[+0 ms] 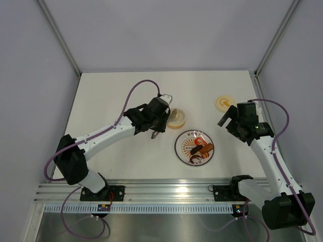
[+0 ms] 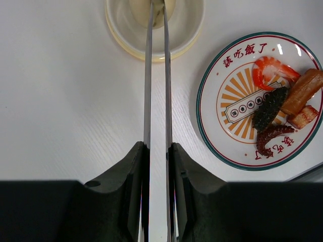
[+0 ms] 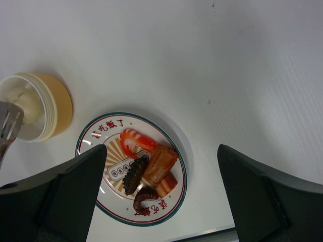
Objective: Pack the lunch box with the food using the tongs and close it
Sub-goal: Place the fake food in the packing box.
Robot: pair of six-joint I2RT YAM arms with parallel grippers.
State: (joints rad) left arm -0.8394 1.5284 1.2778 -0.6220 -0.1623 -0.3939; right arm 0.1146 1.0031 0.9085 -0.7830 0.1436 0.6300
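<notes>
Left gripper [image 2: 157,149] clamps the tongs [image 2: 149,75], tips in the lunch box [image 2: 121,38] at a pale piece [image 2: 137,7], possibly pinched. Right gripper [image 1: 227,117] gapes, empty. Other food [image 2: 270,108] sits on the plate [image 2: 202,118]. Risk: lifting tips could snag the rim and tip the box.

From up top we've got the left gripper [image 1: 162,108] holding the tongs [image 1: 172,114], with their tips down over the lunch box [image 1: 179,121], near the middle of the table [image 1: 116,96]. The plate [image 1: 178,146] sits just in front of the tub and a bit to the right, with the food [image 1: 199,149] piled on it. Over on the right, the right gripper [image 1: 227,116] hangs with its jaws spread wide just beside the lid [image 1: 221,103], which lies well apart from the tub.
</notes>
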